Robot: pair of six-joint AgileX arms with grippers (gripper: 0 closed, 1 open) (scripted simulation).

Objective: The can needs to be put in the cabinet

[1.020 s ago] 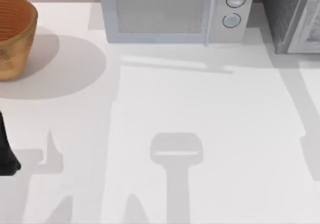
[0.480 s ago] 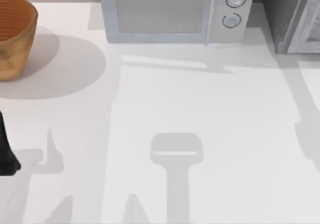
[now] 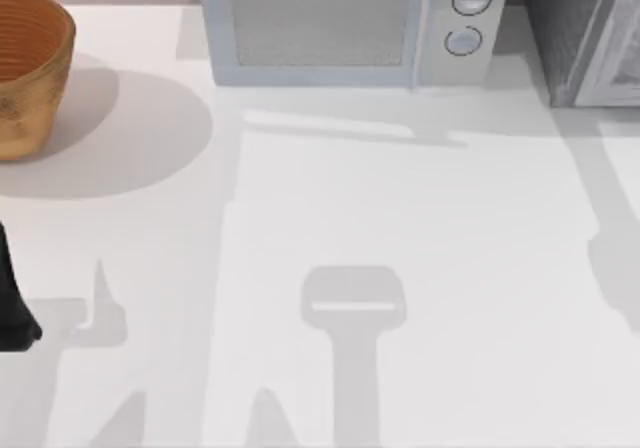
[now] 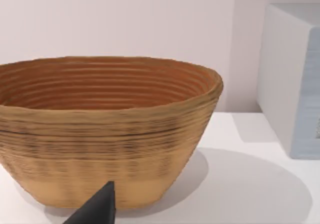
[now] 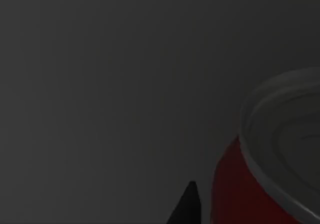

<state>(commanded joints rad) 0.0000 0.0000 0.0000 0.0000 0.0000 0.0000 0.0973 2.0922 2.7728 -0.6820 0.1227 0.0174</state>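
The red can (image 5: 235, 194) with its silver top (image 5: 285, 134) sits very close in the right wrist view, against a dark grey surface. My right gripper (image 5: 270, 209) is shut on the can, and one dark fingertip (image 5: 189, 204) shows right beside its red wall. The grey speckled cabinet (image 3: 575, 28) stands at the table's back right corner, with its light framed door panel (image 3: 625, 48) at the picture's edge. My left gripper (image 3: 12, 308) is parked at the table's left edge, open, with one fingertip (image 4: 100, 206) in front of the basket.
A pale microwave (image 3: 345, 28) with two round knobs stands at the back centre, left of the cabinet. A woven basket (image 3: 30, 68) sits at the back left and looms close in the left wrist view (image 4: 100, 134). Arm shadows lie across the white table (image 3: 400, 208).
The arm shadow at the table's right edge has shifted slightly. The left arm, basket, microwave and cabinet have not moved.
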